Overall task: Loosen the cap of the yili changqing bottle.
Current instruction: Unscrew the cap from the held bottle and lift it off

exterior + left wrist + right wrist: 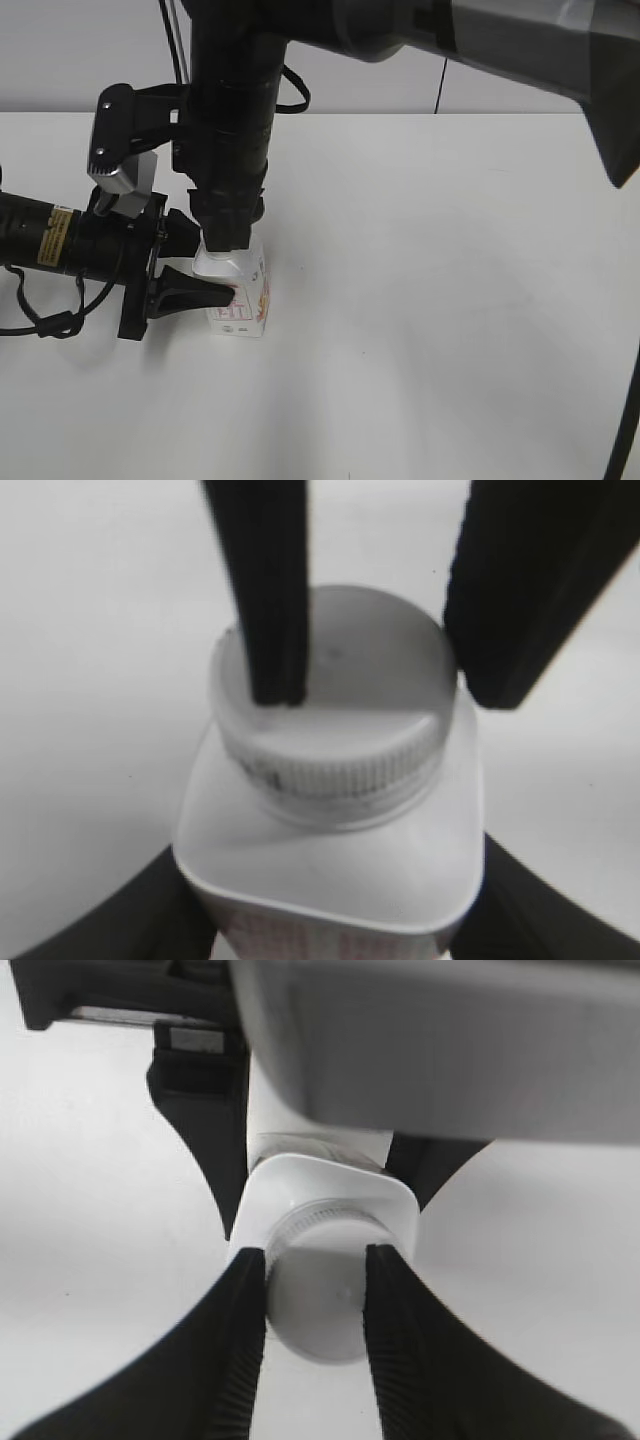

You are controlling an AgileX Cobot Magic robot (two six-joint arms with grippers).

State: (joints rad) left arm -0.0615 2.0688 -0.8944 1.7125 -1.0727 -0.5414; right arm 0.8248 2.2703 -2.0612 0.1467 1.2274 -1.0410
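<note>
The yili changqing bottle [243,300], white and square-bodied with red-orange print, stands upright on the white table. My left gripper [200,270] comes in from the left and is shut on the bottle's body [330,865]. My right gripper [228,235] comes down from above and is part shut at the ribbed white cap [315,1285]; one finger is over the cap's top, the other beside it. In the left wrist view the cap [335,710] sits on the neck with the right gripper's fingers at it. The cap is hidden in the exterior view.
The white table [450,300] spreads to the right and front of the bottle. The right arm's dark body [235,110] reaches across the middle above the bottle. Black cables [40,310] hang at the left edge.
</note>
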